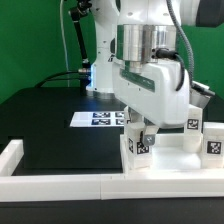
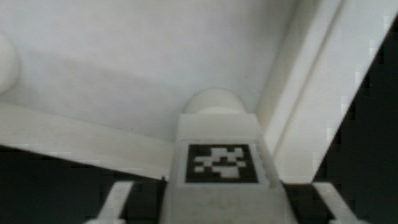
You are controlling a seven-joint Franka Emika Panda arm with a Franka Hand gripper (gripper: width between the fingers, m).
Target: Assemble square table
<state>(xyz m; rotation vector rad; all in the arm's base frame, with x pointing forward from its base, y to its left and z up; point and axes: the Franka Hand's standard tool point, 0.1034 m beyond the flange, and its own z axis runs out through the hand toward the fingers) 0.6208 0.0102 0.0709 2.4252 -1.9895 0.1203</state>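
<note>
Exterior view, from its left to its right. One low white border strip (image 1: pixel 20 152) runs along the near edge of the black table (image 1: pixel 50 115), turning up at the left corner. One marker board (image 1: pixel 97 119) lies flat behind, partly covered by the arm. One robot arm descends at centre; its gripper (image 1: pixel 141 133) sits over one white block leg (image 1: pixel 139 147) bearing a black-and-white tag. The fingers stand at a narrow spread either side of the leg, gripping it. Two further tagged legs appear at the right, one (image 1: pixel 190 126) just behind the gripper housing and one (image 1: pixel 214 141) cut off by the frame edge. Four legs are thus countable; the fourth is partly hidden behind the gripped one.

Wrist view. One tagged leg (image 2: pixel 221 150) rises between the two fingertips (image 2: pixel 125 203), whose ends are cut off. Beyond lies the square tabletop (image 2: pixel 125 70), its raised rim running diagonally; one corner is in view at the leg, its holes are not. The image is blurred.
</note>
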